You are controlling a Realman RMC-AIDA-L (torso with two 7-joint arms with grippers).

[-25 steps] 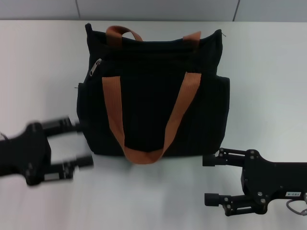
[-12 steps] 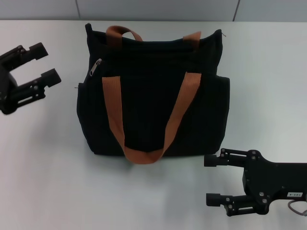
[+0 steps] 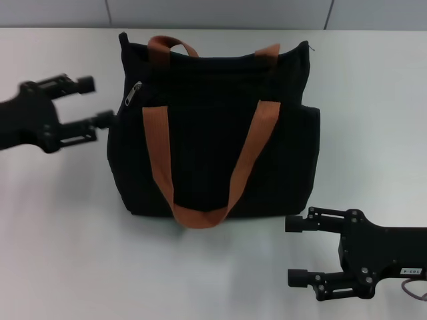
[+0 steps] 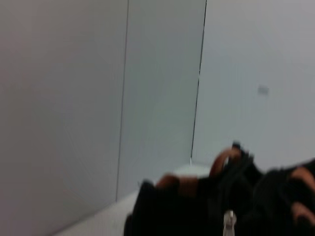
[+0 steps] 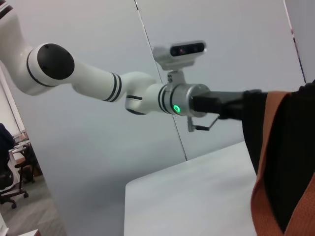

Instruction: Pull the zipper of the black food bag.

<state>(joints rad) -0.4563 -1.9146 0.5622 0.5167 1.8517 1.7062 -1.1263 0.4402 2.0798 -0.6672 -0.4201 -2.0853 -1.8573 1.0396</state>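
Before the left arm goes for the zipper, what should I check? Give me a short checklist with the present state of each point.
1. Zipper pull in view: ok, it shows near the left end of the black food bag's top edge.
2. Left gripper ready: ok, jaws open, beside the bag's left side and level with the pull.
3. Pull between the jaws: not ok, the gripper is apart from it.
4. Orange strap handle off the zip line: ok, it lies below the pull.
5. Right gripper out of the way: ok, jaws open, near the bag's lower right corner.
6. Bag held steady: not ok, neither gripper grips it.
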